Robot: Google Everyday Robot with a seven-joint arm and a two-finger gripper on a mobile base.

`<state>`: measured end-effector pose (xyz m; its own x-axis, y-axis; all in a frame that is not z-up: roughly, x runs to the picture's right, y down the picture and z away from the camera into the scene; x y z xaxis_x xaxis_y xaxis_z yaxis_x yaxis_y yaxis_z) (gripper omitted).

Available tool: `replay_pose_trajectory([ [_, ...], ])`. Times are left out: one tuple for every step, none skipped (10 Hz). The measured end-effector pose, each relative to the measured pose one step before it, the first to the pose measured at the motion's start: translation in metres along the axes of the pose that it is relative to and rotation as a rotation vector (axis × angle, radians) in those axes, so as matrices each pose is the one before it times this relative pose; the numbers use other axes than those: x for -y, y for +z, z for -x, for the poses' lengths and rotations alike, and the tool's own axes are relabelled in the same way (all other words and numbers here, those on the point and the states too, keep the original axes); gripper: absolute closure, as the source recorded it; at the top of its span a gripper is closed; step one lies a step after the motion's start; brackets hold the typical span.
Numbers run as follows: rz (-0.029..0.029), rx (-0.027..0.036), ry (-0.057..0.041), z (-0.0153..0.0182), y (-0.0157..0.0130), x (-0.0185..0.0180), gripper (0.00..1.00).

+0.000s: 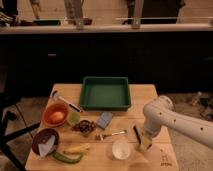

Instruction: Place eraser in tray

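The eraser [136, 133], a narrow dark oblong block, lies on the wooden table near the front right. The dark-green tray [105, 104] stands at the back middle of the table and looks empty. My gripper [144, 143] hangs at the end of the white arm that comes in from the right. It is low over the table, just right of and in front of the eraser. I cannot tell whether it touches the eraser.
A grey-blue pad [104, 119], a fork [112, 134] and a white cup [120, 148] lie between the tray and the front edge. On the left are an orange bowl [55, 114], dark grapes [84, 126], a purple bowl [45, 141], a banana [77, 148] and a long, flat utensil [65, 100].
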<state>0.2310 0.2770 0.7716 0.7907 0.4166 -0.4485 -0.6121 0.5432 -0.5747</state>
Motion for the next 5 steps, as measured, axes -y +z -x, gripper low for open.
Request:
replay_pose_trajectory([
  [0.0128, 0.0045, 0.00624, 0.00334, 0.00413, 0.00037, 0.2],
  [0.01109, 0.00394, 0.00206, 0.00501, 0.00374, -0.00071, 0.2],
  [0.01019, 0.00299, 0.0076, 0.00357, 0.00438, -0.00062, 0.2],
  [0.00407, 0.00144, 0.00731, 0.00138, 0.00218, -0.00055, 0.2],
  [0.00301, 0.00286, 0.0075, 0.00272, 0.00276, -0.00099, 0.2],
])
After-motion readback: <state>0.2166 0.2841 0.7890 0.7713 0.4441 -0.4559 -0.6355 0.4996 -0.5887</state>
